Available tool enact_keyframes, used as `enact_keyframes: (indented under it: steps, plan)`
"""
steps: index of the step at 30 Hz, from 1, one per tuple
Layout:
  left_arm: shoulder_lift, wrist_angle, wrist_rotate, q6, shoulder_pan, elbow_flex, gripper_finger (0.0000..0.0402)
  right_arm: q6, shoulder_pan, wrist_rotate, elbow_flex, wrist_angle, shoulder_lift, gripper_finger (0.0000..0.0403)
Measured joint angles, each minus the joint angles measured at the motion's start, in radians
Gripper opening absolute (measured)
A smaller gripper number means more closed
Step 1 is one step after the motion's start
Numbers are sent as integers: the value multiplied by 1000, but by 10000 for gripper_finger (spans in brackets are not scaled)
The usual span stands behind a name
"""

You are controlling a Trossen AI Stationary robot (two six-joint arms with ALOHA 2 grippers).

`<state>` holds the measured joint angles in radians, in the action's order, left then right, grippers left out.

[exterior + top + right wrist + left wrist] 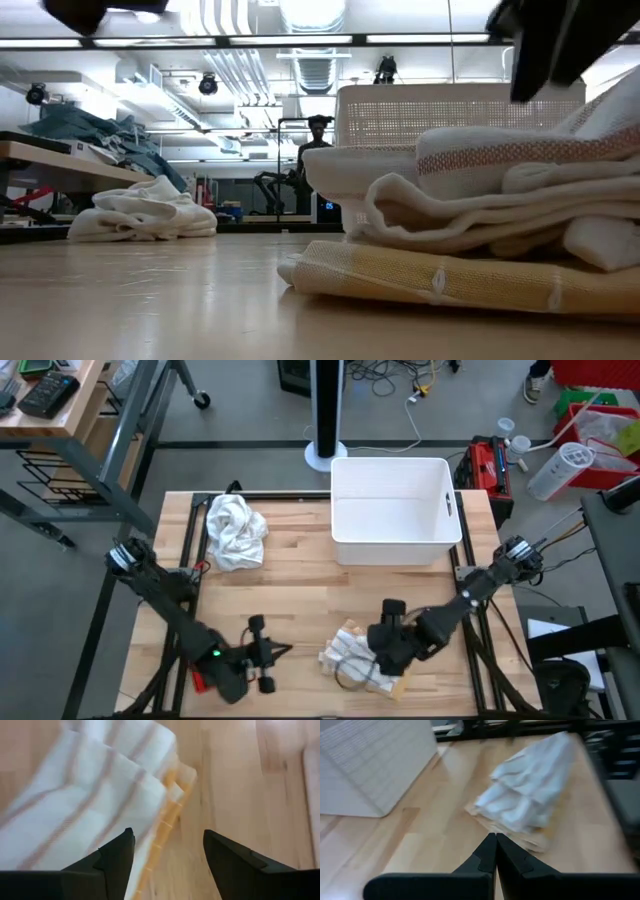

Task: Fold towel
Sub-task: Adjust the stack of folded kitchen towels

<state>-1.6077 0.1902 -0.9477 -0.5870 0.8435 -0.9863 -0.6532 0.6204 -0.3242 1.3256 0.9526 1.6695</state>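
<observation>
A folded towel (352, 657), white with faint reddish stripes, lies stacked on a yellow cloth layer (420, 280) on the wooden table near its front edge. The right wrist view shows its striped top (85, 805) and yellow edge (167, 815). My right gripper (167, 852) hangs open just above the towel's right part (380, 652), pointing steeply down, with nothing between its fingers. My left gripper (495, 840) is shut and holds nothing. It sits left of the towel (530, 800), well above the table (287, 651), pointing toward it.
A white bin (395, 510) stands at the far middle of the table. A crumpled white cloth (235, 530) lies at the far left and shows in the low view too (145, 212). Bare wood lies between them and the folded towel.
</observation>
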Motion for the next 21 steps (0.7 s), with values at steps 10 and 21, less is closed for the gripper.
enact_keyframes:
  steps: [10,21]
  plan:
    - [-139,-233,319,164,-212,0,0,-68,249,-126,25,-187,2,201]
    - [-167,-374,493,311,-352,0,0,-121,289,-199,-33,-239,13,194]
